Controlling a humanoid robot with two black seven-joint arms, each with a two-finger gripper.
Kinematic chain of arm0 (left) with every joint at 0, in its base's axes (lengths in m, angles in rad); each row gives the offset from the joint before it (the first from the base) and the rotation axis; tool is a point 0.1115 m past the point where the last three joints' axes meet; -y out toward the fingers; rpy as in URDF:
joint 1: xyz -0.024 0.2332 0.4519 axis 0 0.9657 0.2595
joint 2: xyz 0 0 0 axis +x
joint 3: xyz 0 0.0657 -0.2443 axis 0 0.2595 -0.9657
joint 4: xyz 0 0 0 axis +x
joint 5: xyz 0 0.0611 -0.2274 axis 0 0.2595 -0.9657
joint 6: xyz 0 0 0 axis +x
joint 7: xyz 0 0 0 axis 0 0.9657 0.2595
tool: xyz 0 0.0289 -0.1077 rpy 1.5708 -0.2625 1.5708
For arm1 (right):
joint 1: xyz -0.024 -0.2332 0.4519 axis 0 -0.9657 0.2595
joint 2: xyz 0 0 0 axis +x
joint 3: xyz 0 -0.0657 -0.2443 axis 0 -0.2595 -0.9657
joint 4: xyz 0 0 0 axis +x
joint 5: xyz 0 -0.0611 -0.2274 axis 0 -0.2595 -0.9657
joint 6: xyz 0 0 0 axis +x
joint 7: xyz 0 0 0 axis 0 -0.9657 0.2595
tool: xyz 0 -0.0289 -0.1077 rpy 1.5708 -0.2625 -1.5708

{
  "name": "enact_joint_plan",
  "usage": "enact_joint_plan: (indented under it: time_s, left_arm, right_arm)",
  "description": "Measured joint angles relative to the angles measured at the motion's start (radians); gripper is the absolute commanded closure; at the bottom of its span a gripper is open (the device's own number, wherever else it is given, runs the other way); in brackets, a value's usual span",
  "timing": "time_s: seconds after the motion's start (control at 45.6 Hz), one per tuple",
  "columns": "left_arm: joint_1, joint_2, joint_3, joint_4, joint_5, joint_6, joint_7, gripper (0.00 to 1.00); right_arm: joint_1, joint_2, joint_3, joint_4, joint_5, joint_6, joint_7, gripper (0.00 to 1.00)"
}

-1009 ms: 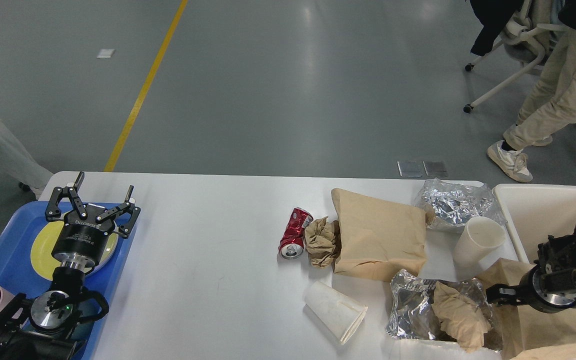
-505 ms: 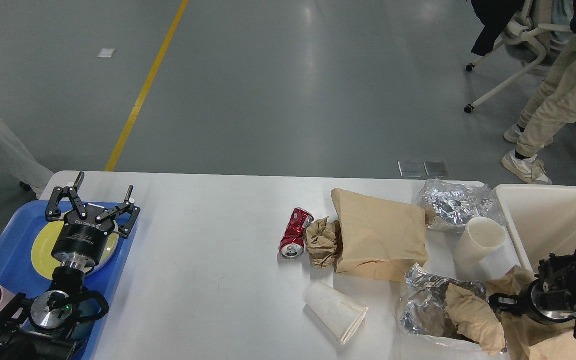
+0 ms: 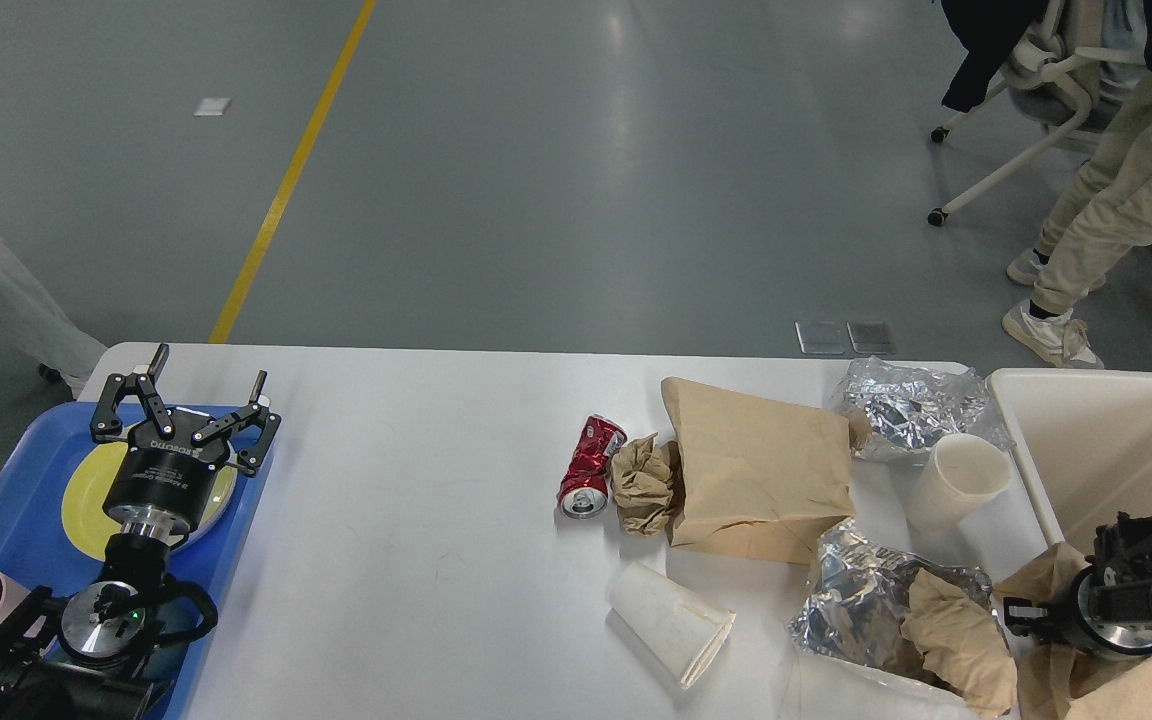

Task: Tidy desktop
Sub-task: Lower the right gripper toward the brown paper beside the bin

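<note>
My right gripper point(image 3: 1011, 615) sits beside the foil point(image 3: 861, 605) at the counter's point(image 3: 416, 520) near right; I can't tell its fingers' state. Left fingers point(image 3: 151, 365) are spread over the tray point(image 3: 11, 545). I'd lift slowly toward the bin point(image 3: 1096, 430).

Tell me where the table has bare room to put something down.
The widest bare stretch of the desktop lies between the blue tray and the red can. The far edge behind the can is bare too. The right side is crowded: paper bag, foil, cups.
</note>
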Motion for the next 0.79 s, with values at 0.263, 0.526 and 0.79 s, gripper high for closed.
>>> enact_joint_plan:
  time_s: [0.263,0.526,0.79]
  left_arm:
    - [0.0,0.0,0.0,0.0,0.0,0.0,0.0,0.04]
    - [0.0,0.0,0.0,0.0,0.0,0.0,0.0,0.04]
    - [0.0,0.0,0.0,0.0,0.0,-0.001,0.0,0.03]
  right_arm:
    - [0.016,-0.002,0.0,0.012,0.0,0.004,-0.003,1.0]
    - [0.141,-0.062,0.0,0.084,0.019,0.132,-0.005,1.0]
    - [0.428,-0.153,-0.091,0.223,0.059,0.322,-0.017,1.0]
